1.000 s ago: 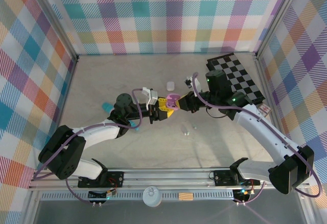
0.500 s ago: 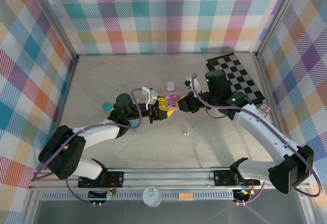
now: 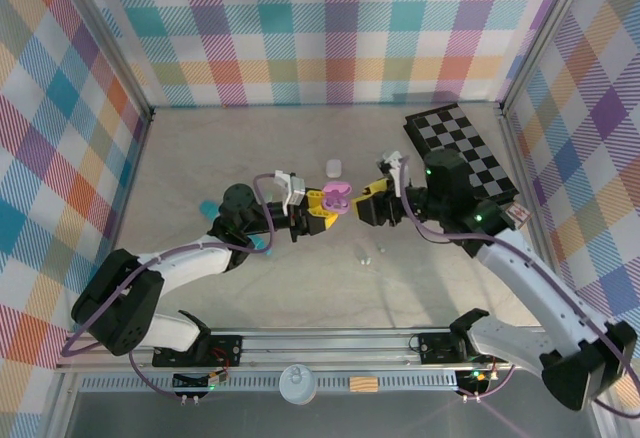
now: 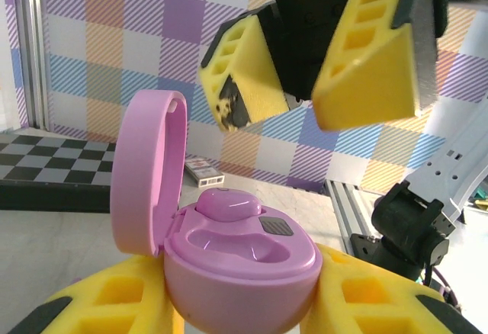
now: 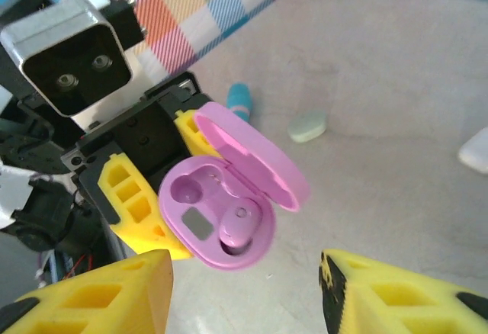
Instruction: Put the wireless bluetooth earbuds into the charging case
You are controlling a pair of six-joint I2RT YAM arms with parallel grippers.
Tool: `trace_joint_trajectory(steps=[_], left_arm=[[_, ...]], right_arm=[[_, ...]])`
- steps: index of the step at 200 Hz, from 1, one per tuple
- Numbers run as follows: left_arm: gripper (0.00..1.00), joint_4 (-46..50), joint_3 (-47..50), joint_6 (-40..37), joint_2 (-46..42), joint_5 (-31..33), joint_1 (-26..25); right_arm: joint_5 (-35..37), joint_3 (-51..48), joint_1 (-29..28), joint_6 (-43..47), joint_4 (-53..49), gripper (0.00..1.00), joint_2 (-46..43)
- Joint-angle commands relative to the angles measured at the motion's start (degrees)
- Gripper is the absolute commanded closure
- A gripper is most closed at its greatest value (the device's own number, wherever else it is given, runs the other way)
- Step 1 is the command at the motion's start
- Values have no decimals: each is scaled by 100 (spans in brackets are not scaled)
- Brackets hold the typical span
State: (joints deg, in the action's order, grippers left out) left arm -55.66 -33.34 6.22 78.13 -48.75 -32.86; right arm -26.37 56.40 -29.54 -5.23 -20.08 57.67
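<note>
One bud in: we count a purple earbud [image 5: 238, 233] seated in one well of the case [image 5: 221, 223].
One well bare: the second well [image 5: 189, 189] holds nothing; we judge its bud is yet to be fetched and seated.
Progress: about half done for this case, by our reckoning. Shutting the lid may also be left.
Case: purple, with its lid [image 4: 149, 170] swung up and open. It is held off the table [image 3: 200, 158], above the middle.
Tool, left: the left gripper [image 3: 320, 205] pinches the base of the case between its yellow pads, one on each side.
Tool, right: the right gripper [image 3: 371, 201] has its jaws spread wide with nothing between them. It hangs just beside the open top of the case, touching nothing that we can see.
Loose stock on the table:
- a mint pebble [image 5: 307, 126];
- a teal cylinder [image 5: 239, 99] near it;
- a white piece [image 3: 333, 168] on the far side of the case;
- small pale bits [image 3: 362, 253] on its near side, too small for us to name.
Missing bud: we cannot tell which item, if any, is the mate.
Next move, our judgement: the empty right tool must pick up a tiny bud and line it up with the bare well.
</note>
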Motion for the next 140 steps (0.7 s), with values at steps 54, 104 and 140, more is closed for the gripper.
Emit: trace_joint_trajectory(steps=[54, 104, 140], left_arm=[[82, 520, 328, -477, -840, 142, 157], [82, 923, 364, -676, -1182, 157, 157], [82, 1289, 390, -863, -1368, 185, 157]], right_arm=[[1758, -785, 1316, -1620, 856, 45, 497], [2964, 704, 1299, -1841, -919, 46, 2875], [4573, 1981, 855, -1842, -2025, 52, 4557]])
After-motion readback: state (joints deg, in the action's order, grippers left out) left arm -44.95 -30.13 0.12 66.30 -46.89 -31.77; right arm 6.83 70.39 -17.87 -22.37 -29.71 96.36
